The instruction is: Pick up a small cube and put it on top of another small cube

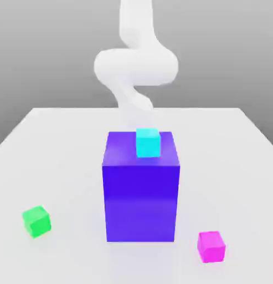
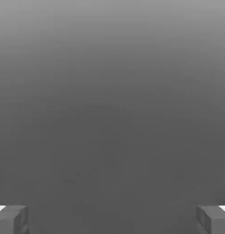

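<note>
Magenta cube (image 1: 211, 247): on the table (image 1: 61, 138), near the front, on the exterior view's right of the big blue-violet block (image 1: 140, 202) and apart from it. Green cube (image 1: 37, 221), the intended base, lies on the exterior view's left. Cyan cube (image 1: 148, 142) sits on the block. Hand (image 2: 112, 221): spread wide, nothing between the fingers.

Step in hand, judged: reach for magenta. Method: travel high enough to clear block and cyan cube, centre above the target, turn the fingers parallel to two opposite faces, descend straight, close gently. Risk: a skewed approach may nudge or twist the cube.
</note>
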